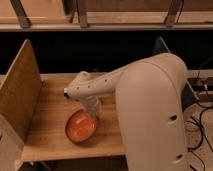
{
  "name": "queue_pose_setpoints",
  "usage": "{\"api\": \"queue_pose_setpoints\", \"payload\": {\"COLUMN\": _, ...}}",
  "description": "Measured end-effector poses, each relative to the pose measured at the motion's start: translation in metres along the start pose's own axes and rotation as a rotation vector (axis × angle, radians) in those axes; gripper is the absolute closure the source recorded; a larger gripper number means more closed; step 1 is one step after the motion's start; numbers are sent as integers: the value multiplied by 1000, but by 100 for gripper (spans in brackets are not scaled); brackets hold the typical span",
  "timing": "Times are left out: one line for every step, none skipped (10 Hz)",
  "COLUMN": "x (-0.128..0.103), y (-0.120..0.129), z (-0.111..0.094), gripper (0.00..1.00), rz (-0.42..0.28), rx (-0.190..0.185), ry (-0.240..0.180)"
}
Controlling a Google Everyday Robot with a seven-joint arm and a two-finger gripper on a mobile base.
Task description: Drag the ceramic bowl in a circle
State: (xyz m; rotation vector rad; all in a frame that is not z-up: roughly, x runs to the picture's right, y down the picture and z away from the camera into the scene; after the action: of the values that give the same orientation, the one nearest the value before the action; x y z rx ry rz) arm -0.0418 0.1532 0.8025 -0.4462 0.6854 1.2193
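- Your jaws are closed tight, low over the desk (50, 107) near its middle, right at the far right rim of the ceramic bowl (80, 127). I can't tell whether they pinch that rim or only press on it.
- Keep even contact with the rim, and sweep a slow, smooth arc.
- The bowl lies just in front of the jaws and to their left, close to the desk's front edge, so steer the circle away from that edge.
- The wooden side panel (19, 95) stands on the left, so allow room there.
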Motion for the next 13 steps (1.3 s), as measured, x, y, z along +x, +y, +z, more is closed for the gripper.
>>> {"api": "queue_pose_setpoints", "payload": {"x": -11, "y": -4, "z": 2, "gripper": 100, "rz": 8, "rx": 10, "ry": -8}}
{"api": "queue_pose_setpoints", "payload": {"x": -23, "y": -8, "z": 2, "gripper": 100, "rz": 15, "rx": 17, "ry": -22}}
{"api": "queue_pose_setpoints", "payload": {"x": -31, "y": -12, "z": 0, "gripper": 100, "rz": 21, "rx": 21, "ry": -33}}
{"api": "queue_pose_setpoints", "payload": {"x": -44, "y": -18, "z": -2, "gripper": 100, "rz": 28, "rx": 24, "ry": -53}}
{"api": "queue_pose_setpoints", "payload": {"x": -51, "y": -17, "z": -3, "gripper": 100, "rz": 29, "rx": 17, "ry": -65}}
{"api": "queue_pose_setpoints", "payload": {"x": -68, "y": -4, "z": -2, "gripper": 100, "rz": 19, "rx": -21, "ry": -92}}
{"api": "queue_pose_setpoints", "payload": {"x": -76, "y": 11, "z": -1, "gripper": 100, "rz": 1, "rx": -53, "ry": -109}}
{"api": "queue_pose_setpoints", "payload": {"x": -80, "y": 27, "z": -1, "gripper": 100, "rz": -17, "rx": -84, "ry": -119}}
{"api": "queue_pose_setpoints", "payload": {"x": -81, "y": 46, "z": -1, "gripper": 100, "rz": -42, "rx": -118, "ry": -129}}
{"api": "queue_pose_setpoints", "payload": {"x": -79, "y": 62, "z": -4, "gripper": 100, "rz": -63, "rx": -153, "ry": -133}}
{"api": "queue_pose_setpoints", "payload": {"x": -75, "y": 75, "z": -9, "gripper": 100, "rz": -86, "rx": -180, "ry": -140}}
{"api": "queue_pose_setpoints", "payload": {"x": -71, "y": 81, "z": -13, "gripper": 100, "rz": -103, "rx": -192, "ry": -149}}
{"api": "queue_pose_setpoints", "payload": {"x": -58, "y": 84, "z": -21, "gripper": 100, "rz": -128, "rx": -193, "ry": -148}}
